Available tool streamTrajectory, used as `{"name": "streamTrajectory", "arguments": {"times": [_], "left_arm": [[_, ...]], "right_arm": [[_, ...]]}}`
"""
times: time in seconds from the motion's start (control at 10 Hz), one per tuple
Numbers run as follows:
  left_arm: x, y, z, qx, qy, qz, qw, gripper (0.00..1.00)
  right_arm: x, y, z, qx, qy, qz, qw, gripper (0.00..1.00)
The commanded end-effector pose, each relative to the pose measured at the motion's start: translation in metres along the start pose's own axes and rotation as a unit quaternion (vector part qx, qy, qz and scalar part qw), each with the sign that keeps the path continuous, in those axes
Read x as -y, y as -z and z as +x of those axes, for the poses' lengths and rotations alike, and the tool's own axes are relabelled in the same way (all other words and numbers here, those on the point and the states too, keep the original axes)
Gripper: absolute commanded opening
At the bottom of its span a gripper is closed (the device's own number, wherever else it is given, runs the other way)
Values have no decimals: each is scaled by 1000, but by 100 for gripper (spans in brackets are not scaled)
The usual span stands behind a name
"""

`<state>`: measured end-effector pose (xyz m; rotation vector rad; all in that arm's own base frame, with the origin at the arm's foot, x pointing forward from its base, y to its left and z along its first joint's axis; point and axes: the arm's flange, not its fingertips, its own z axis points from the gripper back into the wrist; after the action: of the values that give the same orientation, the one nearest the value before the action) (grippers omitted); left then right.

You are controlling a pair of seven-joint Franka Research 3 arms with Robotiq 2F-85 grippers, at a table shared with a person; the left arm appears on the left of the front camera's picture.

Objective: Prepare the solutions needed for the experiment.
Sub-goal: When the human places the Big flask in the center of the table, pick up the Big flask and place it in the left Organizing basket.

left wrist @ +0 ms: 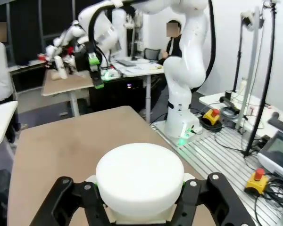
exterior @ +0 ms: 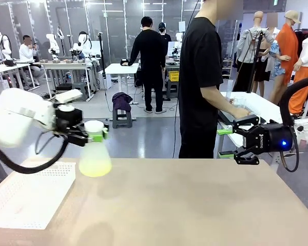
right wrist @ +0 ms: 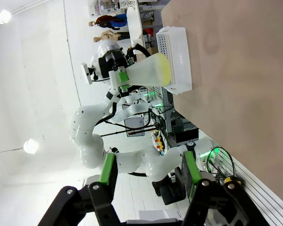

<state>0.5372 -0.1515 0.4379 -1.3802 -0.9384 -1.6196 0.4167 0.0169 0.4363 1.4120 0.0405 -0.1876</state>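
Flask (exterior: 95, 151), clear, white-capped: neck clamped in left claw (exterior: 92, 134), held above the bench (exterior: 195, 205). Solutions (exterior: 95, 165), pale yellow, pooled at flask bottom. Right claw (exterior: 227, 142): spread, holding nothing.

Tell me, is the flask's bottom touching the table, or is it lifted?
Apart. In the front view the left gripper holds the conical flask by its neck, and the table shows below its base. The right wrist view shows the same gap.
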Motion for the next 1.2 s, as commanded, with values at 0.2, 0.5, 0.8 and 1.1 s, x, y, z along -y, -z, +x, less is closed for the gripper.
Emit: {"name": "streamTrajectory", "arguments": {"times": [0.2,0.5,0.8,1.1], "left_arm": [[82,-94,10,26,50,128,990,0],[124,-152,-11,33,57,206,976,0],[150,-191,-41,46,41,255,965,0],[160,-210,-63,43,23,268,962,0]], "right_arm": [[-1,0,0,-1,-2,2,1000,70],[-1,0,0,-1,-2,2,1000,70],[-1,0,0,-1,-2,2,1000,70],[-1,0,0,-1,-2,2,1000,70]]}}
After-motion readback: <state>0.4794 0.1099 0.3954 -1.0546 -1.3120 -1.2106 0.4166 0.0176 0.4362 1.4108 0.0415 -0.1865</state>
